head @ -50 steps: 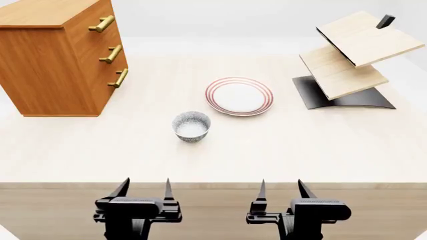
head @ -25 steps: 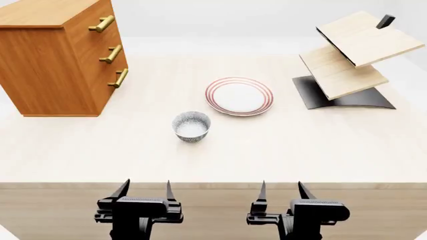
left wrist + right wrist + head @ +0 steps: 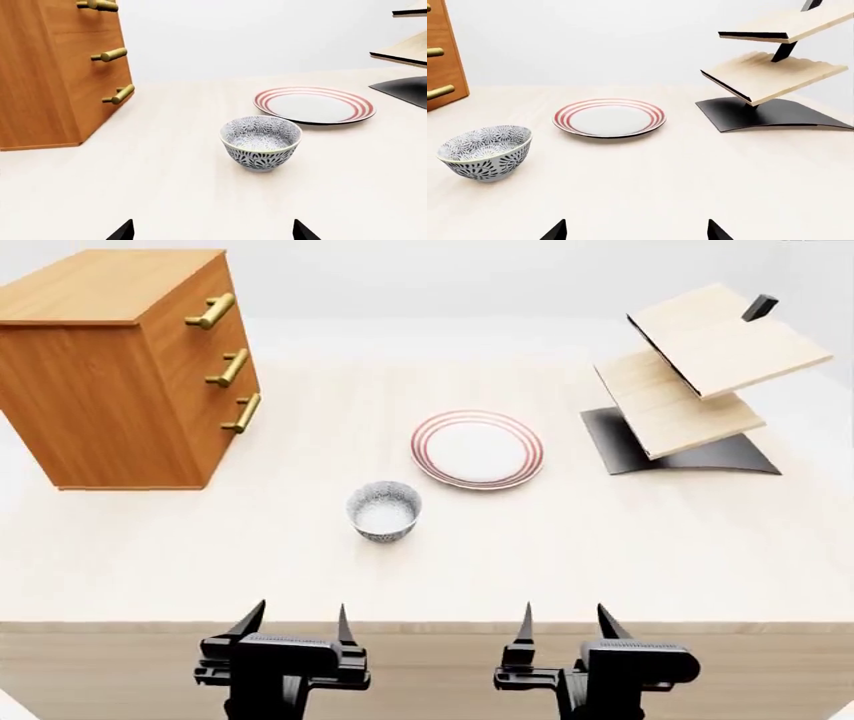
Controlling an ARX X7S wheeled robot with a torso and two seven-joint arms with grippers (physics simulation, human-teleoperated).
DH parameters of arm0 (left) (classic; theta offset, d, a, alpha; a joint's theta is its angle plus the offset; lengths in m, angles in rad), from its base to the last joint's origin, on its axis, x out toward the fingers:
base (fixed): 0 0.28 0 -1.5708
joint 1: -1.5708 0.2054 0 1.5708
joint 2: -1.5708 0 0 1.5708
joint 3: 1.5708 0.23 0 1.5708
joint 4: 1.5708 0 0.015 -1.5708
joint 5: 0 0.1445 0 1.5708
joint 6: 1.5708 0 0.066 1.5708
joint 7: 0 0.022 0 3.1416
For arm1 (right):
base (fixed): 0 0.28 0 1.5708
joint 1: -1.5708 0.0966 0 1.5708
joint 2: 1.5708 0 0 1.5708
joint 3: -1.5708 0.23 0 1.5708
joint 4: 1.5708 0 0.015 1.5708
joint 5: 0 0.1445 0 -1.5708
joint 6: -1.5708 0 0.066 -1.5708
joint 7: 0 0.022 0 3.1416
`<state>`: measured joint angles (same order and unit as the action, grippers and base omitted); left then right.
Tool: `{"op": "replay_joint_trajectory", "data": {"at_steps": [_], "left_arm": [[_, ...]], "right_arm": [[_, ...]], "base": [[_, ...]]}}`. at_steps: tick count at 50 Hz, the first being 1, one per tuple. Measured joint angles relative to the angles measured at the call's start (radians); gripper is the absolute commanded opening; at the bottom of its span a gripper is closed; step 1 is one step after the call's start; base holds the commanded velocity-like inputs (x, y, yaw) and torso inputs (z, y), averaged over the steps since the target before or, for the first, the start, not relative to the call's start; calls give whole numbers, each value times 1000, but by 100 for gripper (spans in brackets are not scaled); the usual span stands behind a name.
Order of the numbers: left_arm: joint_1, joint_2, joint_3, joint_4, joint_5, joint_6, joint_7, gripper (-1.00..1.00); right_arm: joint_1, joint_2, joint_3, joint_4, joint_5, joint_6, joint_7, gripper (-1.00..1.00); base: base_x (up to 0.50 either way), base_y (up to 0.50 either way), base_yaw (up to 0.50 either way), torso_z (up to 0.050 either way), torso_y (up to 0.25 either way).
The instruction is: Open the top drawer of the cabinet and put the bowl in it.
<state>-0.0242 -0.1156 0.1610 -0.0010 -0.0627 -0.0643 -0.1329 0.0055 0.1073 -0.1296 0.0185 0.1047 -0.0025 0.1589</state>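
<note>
Both arms wait at the near edge of the surface (image 3: pixel 641 540), and neither holds anything. The left end effector (image 3: pixel 294 625) has its fingers spread wide and empty; the right end effector (image 3: pixel 563 625) is likewise wide and empty.

The cabinet (image 3: pixel 94 390) stands at the far left with all three drawers closed. The top drawer (image 3: pixel 200 305) is flush with the front, its brass handle (image 3: pixel 210 311) sticking out toward the right. The bowl (image 3: pixel 384 510) sits upright on the surface near the middle, closer to the left arm, apart from the plate (image 3: pixel 477 448) just beyond it and well apart from the cabinet. The tilted shelf rack (image 3: pixel 694 370) is at the far right, out of the way.

Nothing of the task appears done yet; the drawer must be opened first. The risks look like these:

- The handle faces sideways to the arms, so a poorly aligned grasp could slip off the bar or catch the middle handle instead.
- A pull not in line with the drawer's travel might drag or twist the whole cabinet.
- The left arm reaching far toward the cabinet could sweep the bowl or knock it against the plate.
- The bowl's round wall may tip or roll out of a pinch on its rim.
</note>
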Motion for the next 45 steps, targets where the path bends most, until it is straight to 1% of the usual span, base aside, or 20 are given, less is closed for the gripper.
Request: {"op": "replay_joint_trajectory", "data": {"at_steps": [16,24,31,37,45], "left_arm": [[3,-18,20,26,-14,-22,-18,100],[3,-34,31,104,-17,-85,-26,100],[-23,-61,38,242,-19,-222,-25,100],[-75,-89,36,372,-24,-384,-19,100],[-198,-123,23,540,-53,-665,4,100]], "right_arm": [[-6,19,-17,-22,18,5,22,100],[-18,38,-18,-100,22,43,41,100],[-23,71,-11,-245,27,147,61,100],[-5,112,9,-413,50,304,73,100],[73,168,52,-637,108,575,83,100]], "base": [[0,0,0,50,0],[0,0,0,50,0],[0,0,0,46,0],[0,0,0,0,0],[0,0,0,0,0]]}}
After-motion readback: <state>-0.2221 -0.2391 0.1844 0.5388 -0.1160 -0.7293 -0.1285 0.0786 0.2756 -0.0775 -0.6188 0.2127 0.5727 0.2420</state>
